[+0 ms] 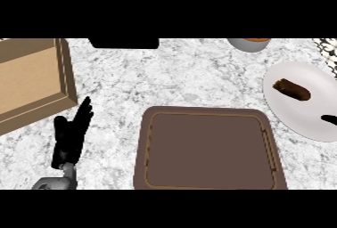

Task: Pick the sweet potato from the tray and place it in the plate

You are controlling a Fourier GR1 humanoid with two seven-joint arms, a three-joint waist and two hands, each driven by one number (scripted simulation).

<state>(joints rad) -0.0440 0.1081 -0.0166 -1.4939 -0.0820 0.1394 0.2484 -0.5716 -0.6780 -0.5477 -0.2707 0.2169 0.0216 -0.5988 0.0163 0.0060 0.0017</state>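
A: Where is the sweet potato [291, 89]?

B: On the plate [309, 122], upper part, lying at a slant. It is dark brown and rests flat on the white surface. The plate sits at the right of the counter [197, 75], cut by the view's edge.

A: And the tray [209, 150]?

B: Brown, with rounded corners and a thin lighter line round its inner floor. Nothing lies in it. It sits centre-low on the counter, just left of the plate; I cannot tell whether the two rims touch.

A: Left hand [71, 136]?

B: At lower left, beside the tray but apart from it. Fingers straight and pointing up the view, thumb out to the side, holding nothing. Grey forearm comes in below it.

A: Right hand [329, 119]?

B: Only a black tip shows at the right edge, over the plate's lower half, apart from the sweet potato. Too little is visible; I cannot tell how it is set.

A: Other items?

B: A tan wooden board [30, 82] at upper left, angled. A black box [124, 43] at the top edge. A grey cup [250, 44] with something orange inside, top right, partly cut off. A dark patterned patch at the far top-right corner, unclear.
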